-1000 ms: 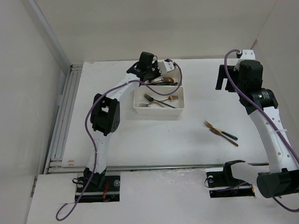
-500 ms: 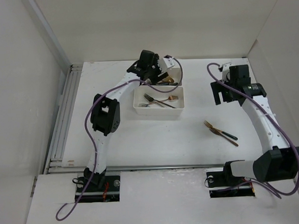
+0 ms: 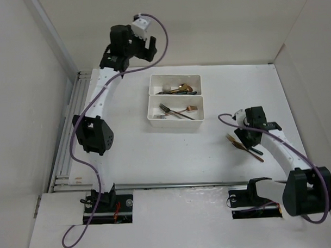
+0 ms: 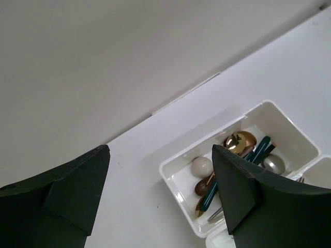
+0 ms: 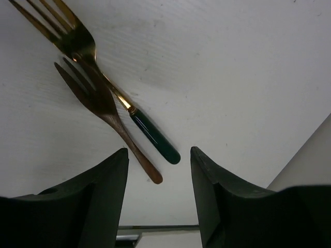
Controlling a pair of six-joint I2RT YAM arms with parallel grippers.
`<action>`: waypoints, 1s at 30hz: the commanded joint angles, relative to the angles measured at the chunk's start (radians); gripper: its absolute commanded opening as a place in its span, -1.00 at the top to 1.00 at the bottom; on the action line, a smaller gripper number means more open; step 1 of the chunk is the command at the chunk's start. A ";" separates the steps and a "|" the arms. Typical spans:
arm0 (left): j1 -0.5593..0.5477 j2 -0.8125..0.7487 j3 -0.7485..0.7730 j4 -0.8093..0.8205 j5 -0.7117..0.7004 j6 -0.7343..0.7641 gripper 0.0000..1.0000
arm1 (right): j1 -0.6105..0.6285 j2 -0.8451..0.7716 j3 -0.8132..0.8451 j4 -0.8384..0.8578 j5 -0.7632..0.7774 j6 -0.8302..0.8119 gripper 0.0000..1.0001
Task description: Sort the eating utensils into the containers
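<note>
The right gripper (image 5: pixel 158 152) hangs spread and empty over the copper fork (image 5: pixel 111 113) and green-handled fork (image 5: pixel 155 137), which overlap on the table (image 3: pixel 156 157). Closing here risks pinching both. Beyond sit the trays (image 3: pixel 175 127). Farthest, the left gripper (image 4: pixel 160 150) is spread and empty.

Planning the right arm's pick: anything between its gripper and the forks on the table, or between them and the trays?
Nothing visible. The right gripper hangs open just above the two crossed forks; only bare table lies between them and the trays. The left gripper is clear.

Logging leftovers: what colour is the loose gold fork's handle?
Dark green; the fork handle shows best in the right wrist view.
</note>
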 commanded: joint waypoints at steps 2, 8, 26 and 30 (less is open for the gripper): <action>0.096 -0.053 0.027 -0.076 0.136 -0.258 -0.54 | -0.002 -0.102 -0.157 0.168 0.057 -0.167 -0.13; 0.199 -0.089 -0.062 -0.099 0.167 -0.365 -0.49 | -0.025 0.069 -0.115 0.241 0.080 -0.292 -0.10; 0.395 -0.185 -0.126 -0.173 0.123 -0.336 -0.47 | -0.082 0.385 0.082 0.191 -0.063 -0.465 1.00; 0.443 -0.204 -0.107 -0.194 0.112 -0.295 -0.47 | -0.102 0.355 0.103 0.238 -0.074 -0.422 1.00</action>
